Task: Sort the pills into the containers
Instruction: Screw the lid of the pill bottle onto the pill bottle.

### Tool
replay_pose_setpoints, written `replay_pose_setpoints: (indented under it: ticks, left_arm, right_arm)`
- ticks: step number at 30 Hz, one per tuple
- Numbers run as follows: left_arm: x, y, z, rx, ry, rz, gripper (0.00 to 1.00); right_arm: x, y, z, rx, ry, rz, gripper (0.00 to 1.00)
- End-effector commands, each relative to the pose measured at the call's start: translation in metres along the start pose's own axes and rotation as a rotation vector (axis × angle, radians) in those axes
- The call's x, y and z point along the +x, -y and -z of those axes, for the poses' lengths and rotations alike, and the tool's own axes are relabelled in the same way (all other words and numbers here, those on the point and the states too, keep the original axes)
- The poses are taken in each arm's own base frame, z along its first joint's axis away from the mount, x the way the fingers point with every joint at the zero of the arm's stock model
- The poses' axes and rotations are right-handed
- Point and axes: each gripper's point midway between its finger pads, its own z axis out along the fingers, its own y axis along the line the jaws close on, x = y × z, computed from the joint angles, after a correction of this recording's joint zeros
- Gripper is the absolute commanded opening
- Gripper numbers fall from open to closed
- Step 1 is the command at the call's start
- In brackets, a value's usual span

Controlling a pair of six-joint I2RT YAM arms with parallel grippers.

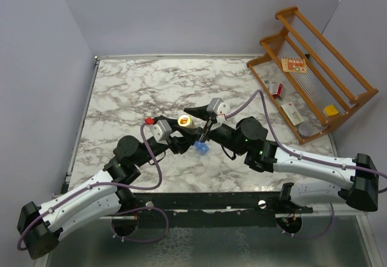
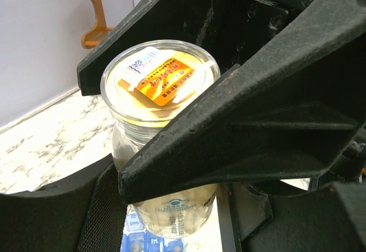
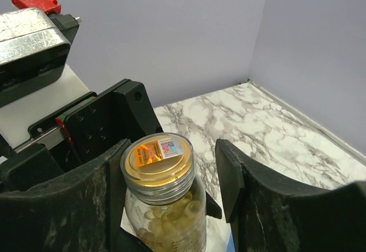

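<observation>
Bottle, orange QR sticker atop: left end effector gripping, right end effector open.

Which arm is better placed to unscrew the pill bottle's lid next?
Right, likely. The right gripper stands open astride the lid, while the left gripper clamps the bottle by its body, holding it upright over the containers.

Blue containers flat; pale pills bottled
</observation>
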Motion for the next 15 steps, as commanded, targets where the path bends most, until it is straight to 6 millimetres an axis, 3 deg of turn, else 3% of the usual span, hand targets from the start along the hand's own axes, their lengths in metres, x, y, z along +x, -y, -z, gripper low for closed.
replay_pose_setpoints:
  ticks: [1, 15]
  left_arm:
    - [-0.057, 0.013, -0.004, 0.065, 0.184, -0.035, 0.00]
    - [-0.046, 0.014, -0.008, 0.077, 0.139, -0.035, 0.00]
  right_arm:
    - [0.035, 0.002, 0.013, 0.008, -0.128, 0.046, 0.61]
    - [0.003, -0.011, 0.023, -0.078, -0.075, 0.014, 0.63]
